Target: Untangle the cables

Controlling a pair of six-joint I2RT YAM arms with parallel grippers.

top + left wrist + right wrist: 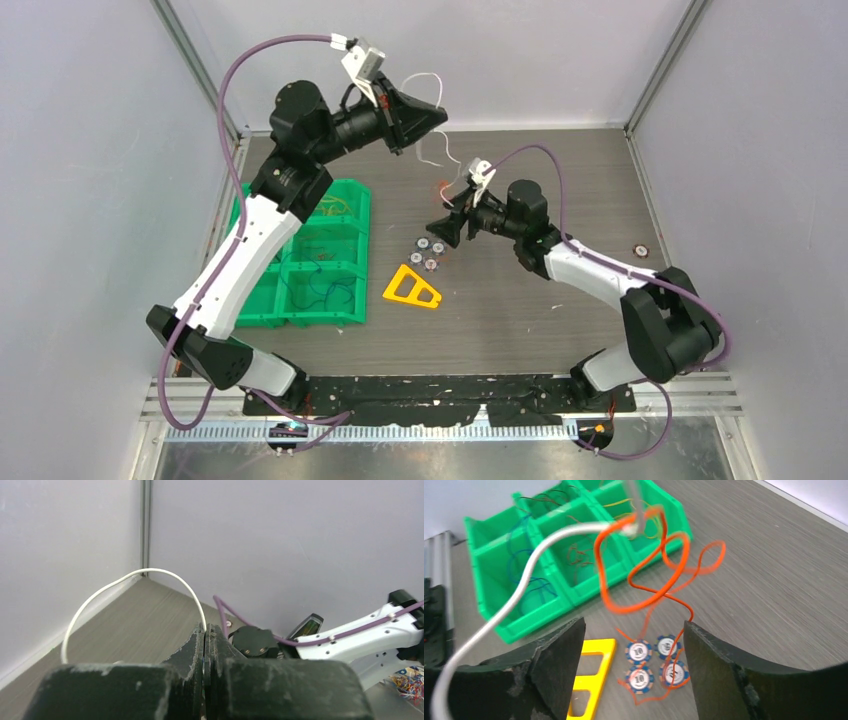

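While the left gripper point(206, 630) pinches the white wire point(125, 577) shut, the right gripper point(633, 626) gapes before the orange wire point(598, 557): light, limp, springy, probably best grasped near their crossing.

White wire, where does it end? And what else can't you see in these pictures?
- Left wrist view: the white wire arcs out of the shut left gripper, and its far end dips behind the gripper's own body.
- Right wrist view: it runs off the bottom-left edge. The orange wire is blurred, so whether it is knotted with the white one cannot be told.
- Top view: the wires in the green bins are too small to count.
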